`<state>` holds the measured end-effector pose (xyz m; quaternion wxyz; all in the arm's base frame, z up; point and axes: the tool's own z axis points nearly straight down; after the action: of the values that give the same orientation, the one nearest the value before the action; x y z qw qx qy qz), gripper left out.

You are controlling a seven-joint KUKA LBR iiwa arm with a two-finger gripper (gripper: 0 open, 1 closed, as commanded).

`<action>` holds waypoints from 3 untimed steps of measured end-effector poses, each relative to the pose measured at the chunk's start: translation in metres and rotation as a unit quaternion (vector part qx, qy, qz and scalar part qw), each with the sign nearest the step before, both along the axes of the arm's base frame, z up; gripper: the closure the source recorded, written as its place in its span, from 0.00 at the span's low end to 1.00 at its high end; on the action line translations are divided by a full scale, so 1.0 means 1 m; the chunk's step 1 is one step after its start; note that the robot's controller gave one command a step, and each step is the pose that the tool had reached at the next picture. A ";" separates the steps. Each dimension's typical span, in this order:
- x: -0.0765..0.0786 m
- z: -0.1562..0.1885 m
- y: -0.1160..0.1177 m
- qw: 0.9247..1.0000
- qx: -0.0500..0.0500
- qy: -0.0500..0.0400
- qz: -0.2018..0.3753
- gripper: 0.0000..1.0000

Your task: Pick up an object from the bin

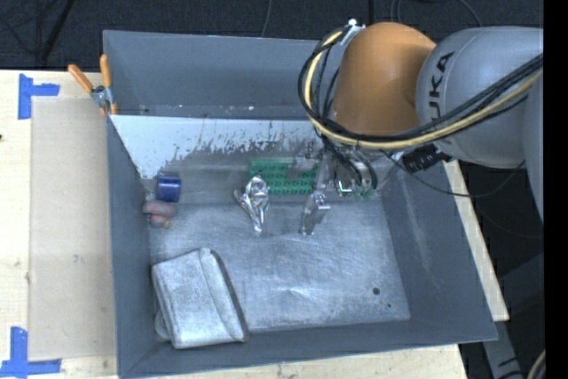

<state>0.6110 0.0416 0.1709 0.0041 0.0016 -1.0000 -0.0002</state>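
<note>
My gripper (312, 214) reaches down under the orange dome to the bin floor, a little right of centre. A green studded flat piece (282, 177) lies just to its left near the back wall, partly hidden behind the gripper. A crumpled silvery foil-like thing (254, 200) lies left of the gripper, a short gap away. Nothing shows held in the gripper.
A folded grey cloth (195, 297) lies in the front left corner. A small blue cylinder (169, 187) and a pinkish lump (159, 210) sit by the left wall. The arm and its cables cover the bin's back right part.
</note>
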 end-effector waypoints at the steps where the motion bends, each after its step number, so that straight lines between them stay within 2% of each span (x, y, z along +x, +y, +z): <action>1: 0.007 -0.088 -0.005 0.991 0.000 -0.003 -0.137 0.00; 2: 0.012 -0.041 0.036 0.985 0.001 -0.006 -0.172 0.00; 3: 0.008 -0.088 0.039 0.983 -0.002 -0.003 -0.185 0.00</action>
<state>0.6195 0.0811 0.0832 0.0011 -0.1835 -0.9830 0.0006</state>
